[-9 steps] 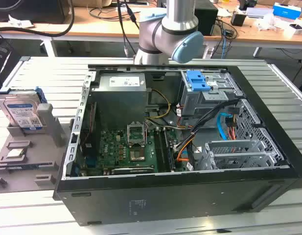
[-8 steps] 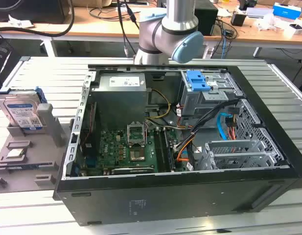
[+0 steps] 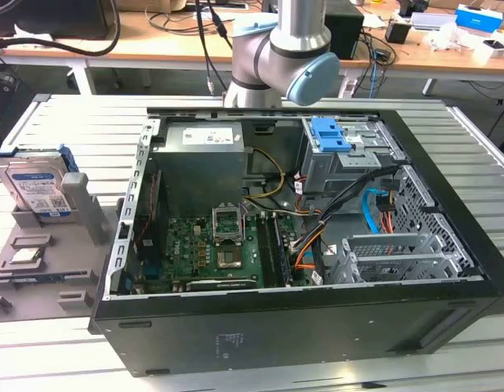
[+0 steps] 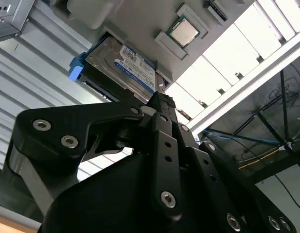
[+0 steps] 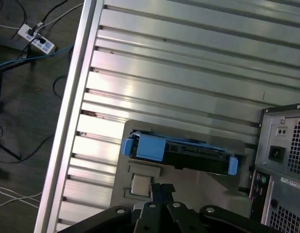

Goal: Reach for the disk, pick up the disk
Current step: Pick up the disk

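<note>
The disk point(image 3: 37, 189) is a silver hard drive with a white-and-blue label and blue side rails. It stands on edge in a grey holder point(image 3: 86, 214) at the exterior view's left, outside the computer case. Both wrist views also show the disk point(image 4: 124, 64) point(image 5: 185, 153). My gripper point(image 4: 161, 99) point(image 5: 162, 187) is black, and its fingers are shut with nothing between them. It hangs some way off from the disk and points toward it without touching. In the exterior view, the arm point(image 3: 291, 57) rises behind the case.
An open black computer case point(image 3: 317, 331) fills the middle of the slatted metal table point(image 3: 64, 114), with a blue latch piece point(image 3: 329, 135) on its drive cage. A small square silver chip point(image 3: 27, 255) point(image 4: 184, 32) point(image 5: 140, 183) lies in the grey holder near the disk. The table edge and floor cables point(image 5: 35, 43) lie beyond.
</note>
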